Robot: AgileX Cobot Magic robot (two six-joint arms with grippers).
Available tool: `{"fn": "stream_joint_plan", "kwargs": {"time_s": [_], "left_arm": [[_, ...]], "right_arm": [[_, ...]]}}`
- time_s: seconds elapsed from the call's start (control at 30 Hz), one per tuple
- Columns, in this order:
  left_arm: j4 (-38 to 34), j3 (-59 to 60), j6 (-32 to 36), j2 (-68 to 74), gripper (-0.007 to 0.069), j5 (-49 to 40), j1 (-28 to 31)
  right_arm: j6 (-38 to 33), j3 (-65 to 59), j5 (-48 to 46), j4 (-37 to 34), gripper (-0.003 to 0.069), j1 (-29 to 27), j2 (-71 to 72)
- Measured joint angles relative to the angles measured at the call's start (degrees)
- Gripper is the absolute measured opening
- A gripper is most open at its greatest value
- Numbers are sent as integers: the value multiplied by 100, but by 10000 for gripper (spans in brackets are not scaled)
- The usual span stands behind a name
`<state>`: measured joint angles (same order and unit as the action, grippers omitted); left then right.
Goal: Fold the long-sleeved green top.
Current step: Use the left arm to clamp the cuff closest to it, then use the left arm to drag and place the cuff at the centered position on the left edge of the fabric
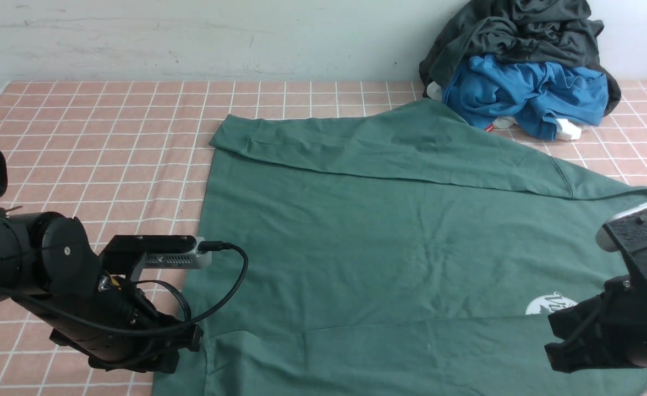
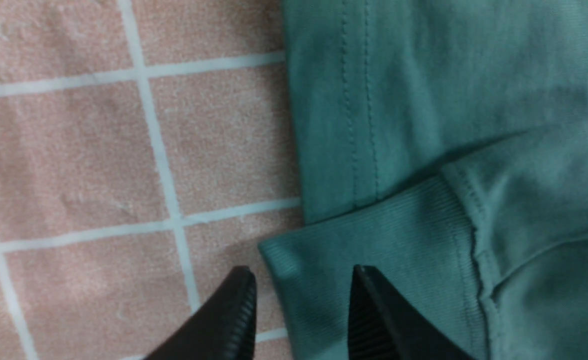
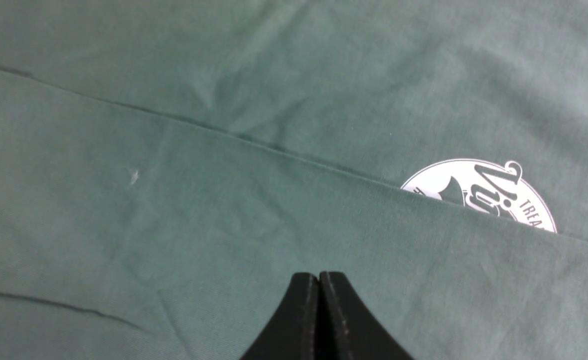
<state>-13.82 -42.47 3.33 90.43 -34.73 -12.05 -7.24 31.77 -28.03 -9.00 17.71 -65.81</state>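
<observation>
Green long-sleeved top [image 1: 389, 236]: spread flat on the pink checked cloth [image 1: 109, 137], centre to right; one sleeve folded along the far edge, one along the near edge
Ribbed cuff [image 2: 374, 240]: near-left corner of the top, lying over the hem
White round logo [image 3: 479, 192]: near right, partly covered by the near sleeve
Left gripper [image 2: 301, 272]: jaws apart, holding nothing, over the cuff's end
Right gripper [image 3: 319, 276]: fingers pressed together, nothing between them, over the near sleeve
Clothes pile [image 1: 521, 66]: dark and blue garments, far right

The light is soft and even, with faint shadows under the folds of the green top [image 1: 389, 242], and both wrist views look fairly sharp.
</observation>
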Motion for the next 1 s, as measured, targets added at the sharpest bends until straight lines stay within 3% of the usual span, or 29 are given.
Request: {"fn": "stream_joint_plan", "kwargs": {"time_s": [0.23, 0.57, 0.83, 1.0], "left_arm": [[122, -16, -81, 135, 240, 12, 0], [-203, -96, 439, 149, 12, -48, 0], [-152, -1177, 905, -600, 6, -1054, -4], [193, -2020, 1156, -806, 6, -1012, -4]], "right_arm": [[-12, 0, 43, -119, -10, 0, 0], [-17, 0, 80, -311, -10, 0, 0], [-23, 0, 85, -315, -10, 0, 0], [-23, 0, 99, -295, -9, 0, 0]]}}
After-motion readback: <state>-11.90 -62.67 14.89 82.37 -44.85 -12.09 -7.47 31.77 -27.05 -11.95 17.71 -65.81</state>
